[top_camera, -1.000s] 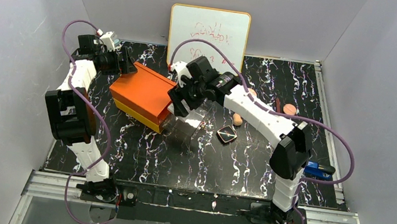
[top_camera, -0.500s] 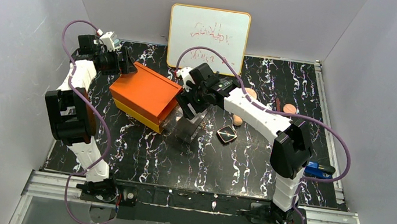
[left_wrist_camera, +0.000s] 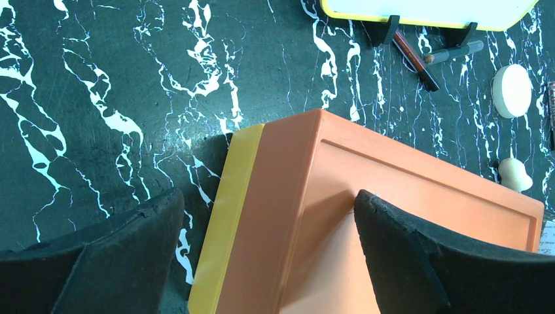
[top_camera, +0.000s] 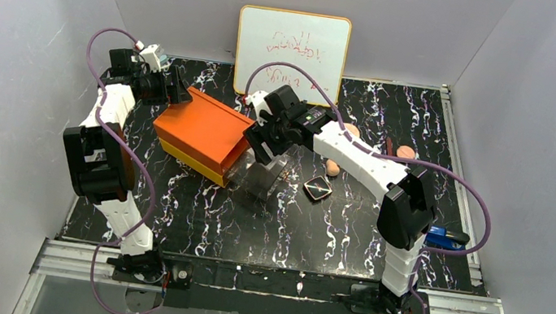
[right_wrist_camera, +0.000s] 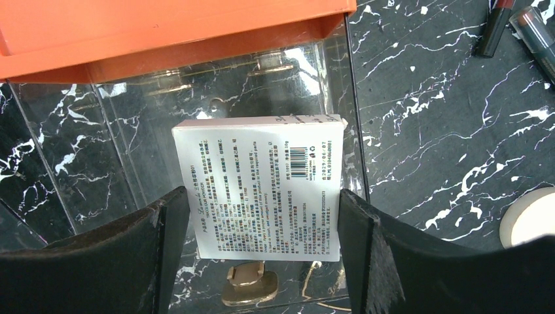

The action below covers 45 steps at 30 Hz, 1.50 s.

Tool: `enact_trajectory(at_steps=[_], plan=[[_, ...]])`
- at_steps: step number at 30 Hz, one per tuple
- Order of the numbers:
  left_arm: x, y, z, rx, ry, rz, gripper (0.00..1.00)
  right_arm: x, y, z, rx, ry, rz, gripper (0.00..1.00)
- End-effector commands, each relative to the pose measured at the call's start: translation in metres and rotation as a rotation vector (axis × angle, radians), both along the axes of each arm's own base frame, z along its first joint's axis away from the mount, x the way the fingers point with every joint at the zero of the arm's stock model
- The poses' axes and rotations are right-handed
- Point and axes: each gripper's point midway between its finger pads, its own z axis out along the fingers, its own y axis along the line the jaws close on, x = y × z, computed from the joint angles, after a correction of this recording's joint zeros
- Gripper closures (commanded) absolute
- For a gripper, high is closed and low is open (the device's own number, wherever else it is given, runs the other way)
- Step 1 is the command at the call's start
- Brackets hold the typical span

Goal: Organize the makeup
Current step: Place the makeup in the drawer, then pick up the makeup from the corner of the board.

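Right tool (right_wrist_camera: 252,252) has shifted slightly back over the pulled-out clear drawer (right_wrist_camera: 327,85); jaws wide, holding a box. White makeup box (right_wrist_camera: 258,186) is still between its fingers over the drawer, so that item is not yet placed. Left tool (left_wrist_camera: 268,255), fully open, straddles the orange box (left_wrist_camera: 406,216) corner. Black compact (top_camera: 318,188), sponge (top_camera: 332,167), disc (top_camera: 406,152) wait on the counter (top_camera: 248,227), right of the right tool.

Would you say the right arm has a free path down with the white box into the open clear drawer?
Probably yes. The right gripper holds the white box by its sides above the pulled-out clear drawer, clear of the orange box, with nothing in between.
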Motion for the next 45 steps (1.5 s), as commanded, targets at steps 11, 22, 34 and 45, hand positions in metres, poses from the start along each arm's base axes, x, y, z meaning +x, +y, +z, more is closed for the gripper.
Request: enact_trajectory(at_steps=[11,22,34,45], plan=[[-0.020,-0.001,-0.020,0.035,0.090,0.005,0.02,0.004,0.013,0.025,0.061,-0.027,0.039,0.02],[-0.020,-0.002,-0.018,0.035,0.087,0.003,0.02,0.053,-0.022,0.118,0.206,-0.238,-0.208,0.02],[-0.019,-0.003,-0.011,0.031,0.074,0.004,0.02,0.133,-0.310,0.099,0.179,-0.179,-1.112,0.02],[-0.012,-0.010,0.007,-0.002,0.046,-0.001,0.02,0.043,-0.429,0.026,0.048,-0.018,-1.556,0.02]])
